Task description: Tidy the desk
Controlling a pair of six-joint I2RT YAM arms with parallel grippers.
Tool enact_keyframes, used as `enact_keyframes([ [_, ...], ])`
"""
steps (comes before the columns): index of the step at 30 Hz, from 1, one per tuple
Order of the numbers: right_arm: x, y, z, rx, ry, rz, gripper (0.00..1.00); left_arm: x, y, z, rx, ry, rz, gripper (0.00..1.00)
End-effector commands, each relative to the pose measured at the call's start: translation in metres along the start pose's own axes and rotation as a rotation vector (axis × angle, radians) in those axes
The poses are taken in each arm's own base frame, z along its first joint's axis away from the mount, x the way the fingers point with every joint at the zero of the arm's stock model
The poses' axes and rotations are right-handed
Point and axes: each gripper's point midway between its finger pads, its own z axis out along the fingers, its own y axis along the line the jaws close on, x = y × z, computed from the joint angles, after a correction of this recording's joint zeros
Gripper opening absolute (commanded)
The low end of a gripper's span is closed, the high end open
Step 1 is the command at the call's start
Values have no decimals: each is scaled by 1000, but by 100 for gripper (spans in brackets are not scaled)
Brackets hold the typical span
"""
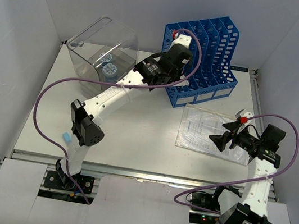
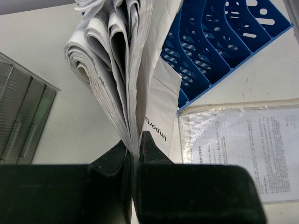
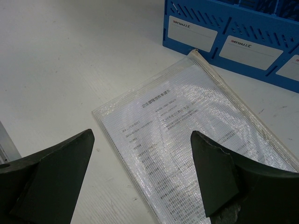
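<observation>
Left gripper [image 2: 135, 148]: jaws pinching 1 sheaf of papers [image 2: 112, 65], blue file rack [image 2: 210, 51] ahead to its right
Right gripper [image 3: 141, 140]: jaws spread, clear document sleeve [image 3: 187, 116] directly below on desk [image 3: 56, 70]

Soft, even white light fills the overhead view; the bench [image 1: 150, 140] is bright, and shadows beside the blue rack [image 1: 203, 58] are faint. Left of the rack, the clear box [image 1: 92, 40] carries pale glare. In front of the rack, the plastic sleeve [image 3: 196, 130] glints in streaks. Close to each wrist lens, the left gripper [image 2: 135, 148] and right gripper [image 3: 141, 135] are dark, soft-edged, underexposed.
</observation>
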Motion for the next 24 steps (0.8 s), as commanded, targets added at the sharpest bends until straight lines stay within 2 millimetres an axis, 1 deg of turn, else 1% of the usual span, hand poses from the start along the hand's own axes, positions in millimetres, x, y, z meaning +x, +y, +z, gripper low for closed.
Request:
enact_keyframes([
  [1, -6, 1, 0, -4, -29, -23, 90, -36, 10, -25, -18, -98, 14, 0],
  [3, -5, 1, 0, -3, -28, -21, 90, -36, 7, -25, -17, -96, 26, 0],
  [6, -5, 1, 0, -3, -28, -21, 90, -43, 7, -30, -8, -113, 25, 0],
  [10, -5, 1, 0, -4, -31, -19, 90, -53, 12, -43, -2, -140, 25, 0],
  [13, -4, 0, 0, -3, -29, -17, 90, -56, 15, -51, 5, -149, 24, 0],
  [19, -5, 0, -1, 1, -30, -21, 90, -40, 13, -42, 1, -98, 54, 0],
  [24, -4, 0, -1, 2, -31, -19, 90, -37, 13, -43, 1, -86, 64, 0],
])
